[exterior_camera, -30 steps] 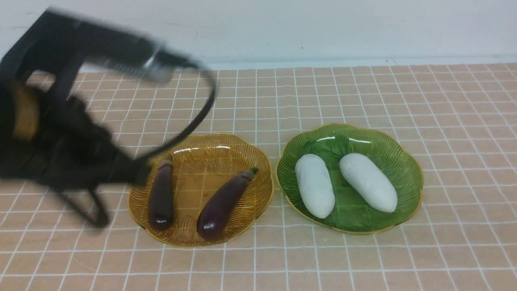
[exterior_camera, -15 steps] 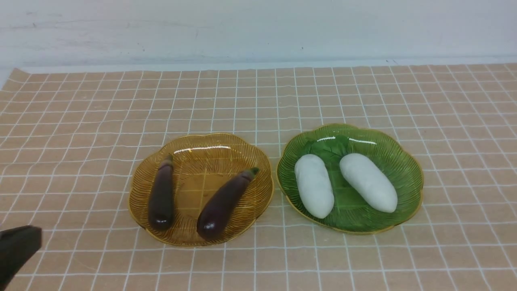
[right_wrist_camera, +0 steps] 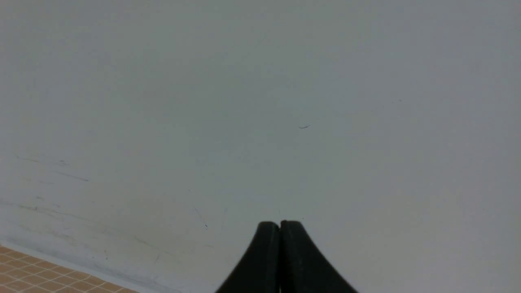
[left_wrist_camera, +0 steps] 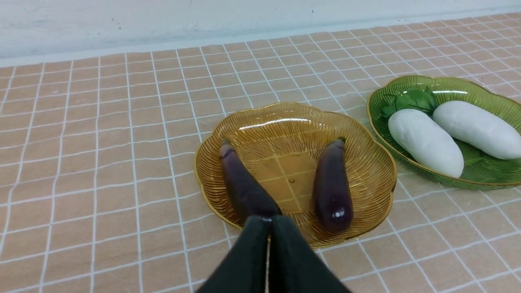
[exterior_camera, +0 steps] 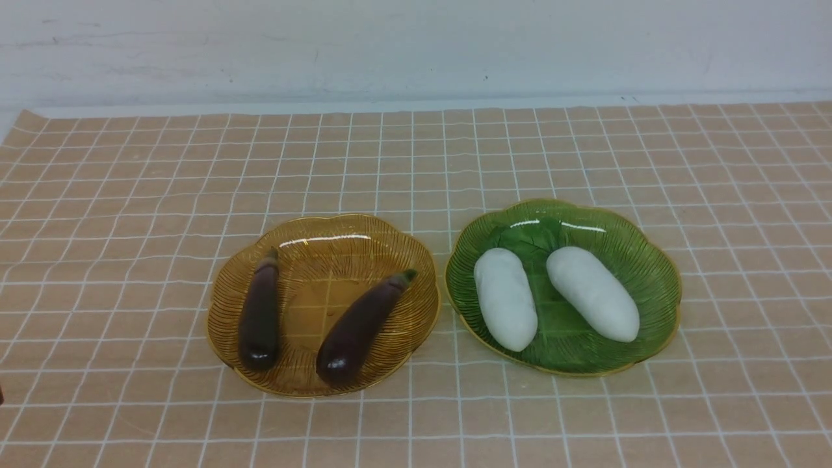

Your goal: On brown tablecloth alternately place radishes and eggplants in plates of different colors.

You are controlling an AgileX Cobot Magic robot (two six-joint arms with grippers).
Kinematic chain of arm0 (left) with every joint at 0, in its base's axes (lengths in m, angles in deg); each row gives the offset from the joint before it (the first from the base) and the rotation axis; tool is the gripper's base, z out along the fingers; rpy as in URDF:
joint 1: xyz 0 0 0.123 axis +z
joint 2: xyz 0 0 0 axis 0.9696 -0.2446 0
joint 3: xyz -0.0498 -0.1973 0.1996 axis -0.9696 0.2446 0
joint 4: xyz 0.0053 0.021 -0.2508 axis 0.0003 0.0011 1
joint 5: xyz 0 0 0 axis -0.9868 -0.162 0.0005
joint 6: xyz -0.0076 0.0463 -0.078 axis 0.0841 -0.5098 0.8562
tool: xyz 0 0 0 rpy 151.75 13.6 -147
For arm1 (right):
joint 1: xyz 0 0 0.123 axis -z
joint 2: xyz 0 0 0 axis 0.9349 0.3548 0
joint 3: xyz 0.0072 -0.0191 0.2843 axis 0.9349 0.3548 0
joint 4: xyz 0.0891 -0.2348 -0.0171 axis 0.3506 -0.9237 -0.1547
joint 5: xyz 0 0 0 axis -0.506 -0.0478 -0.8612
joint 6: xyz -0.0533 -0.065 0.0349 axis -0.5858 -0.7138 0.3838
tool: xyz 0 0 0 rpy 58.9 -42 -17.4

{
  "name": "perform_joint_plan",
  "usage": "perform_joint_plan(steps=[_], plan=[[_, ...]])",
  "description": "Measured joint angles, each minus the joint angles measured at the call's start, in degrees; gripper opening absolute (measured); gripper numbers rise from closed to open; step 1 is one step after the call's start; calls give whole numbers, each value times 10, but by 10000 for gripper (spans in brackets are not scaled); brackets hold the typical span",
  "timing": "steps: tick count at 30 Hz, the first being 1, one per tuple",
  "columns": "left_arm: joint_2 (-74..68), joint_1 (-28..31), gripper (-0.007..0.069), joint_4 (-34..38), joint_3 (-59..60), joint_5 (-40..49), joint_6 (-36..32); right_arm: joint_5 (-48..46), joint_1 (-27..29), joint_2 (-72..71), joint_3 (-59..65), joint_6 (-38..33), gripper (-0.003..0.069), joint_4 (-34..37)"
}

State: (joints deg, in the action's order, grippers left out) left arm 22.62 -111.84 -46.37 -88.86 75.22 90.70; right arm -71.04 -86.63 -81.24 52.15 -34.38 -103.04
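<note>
On the brown tablecloth (exterior_camera: 130, 195), the amber plate (exterior_camera: 325, 234) holds two dark purple eggplants, one on its left side (exterior_camera: 259, 315) and one on its right side (exterior_camera: 364, 325). The green plate (exterior_camera: 656, 286) to its right holds two white radishes (exterior_camera: 506, 298) (exterior_camera: 591, 292) side by side. In the left wrist view the amber plate (left_wrist_camera: 285, 118), both eggplants (left_wrist_camera: 244, 187) (left_wrist_camera: 331, 187), the green plate (left_wrist_camera: 488, 93) and the radishes (left_wrist_camera: 425, 142) (left_wrist_camera: 478, 129) show. My left gripper (left_wrist_camera: 270, 219) is shut and empty, pulled back from the amber plate. My right gripper (right_wrist_camera: 280, 224) is shut and empty, facing a pale wall.
A pale wall (exterior_camera: 416, 45) runs along the cloth's far edge. The cloth's far left corner (exterior_camera: 29, 120) shows in the front view. A corner of the cloth (right_wrist_camera: 24, 268) shows in the right wrist view.
My left arm has drawn back from the amber plate, to the left, and has left the front view. The eggplants and radishes have not moved.
</note>
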Motion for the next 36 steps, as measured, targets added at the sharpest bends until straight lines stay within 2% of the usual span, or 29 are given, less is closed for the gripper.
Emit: perform_joint_plan(steps=[5, 9, 16, 19, 23, 28, 36], plan=[[24, 19, -3, 6, 34, -55, -34, 0, 0, 0, 0, 0, -15, 0], [64, 60, -3, 46, 70, -110, -97, 0, 0, 0, 0, 0, -15, 0], [146, 201, -3, 186, 195, -191, -300, 1, 0, 0, 0, 0, -15, 0], [147, 250, -3, 229, 247, -218, -350, -1, 0, 0, 0, 1, -15, -1], [148, 295, -3, 244, 294, -237, -367, -1, 0, 0, 0, 1, -15, -2], [148, 324, -3, 248, 320, -242, -370, -1, 0, 0, 0, 1, -15, -4], [148, 331, -3, 250, 320, -223, -370, -1, 0, 0, 0, 1, -15, -4]])
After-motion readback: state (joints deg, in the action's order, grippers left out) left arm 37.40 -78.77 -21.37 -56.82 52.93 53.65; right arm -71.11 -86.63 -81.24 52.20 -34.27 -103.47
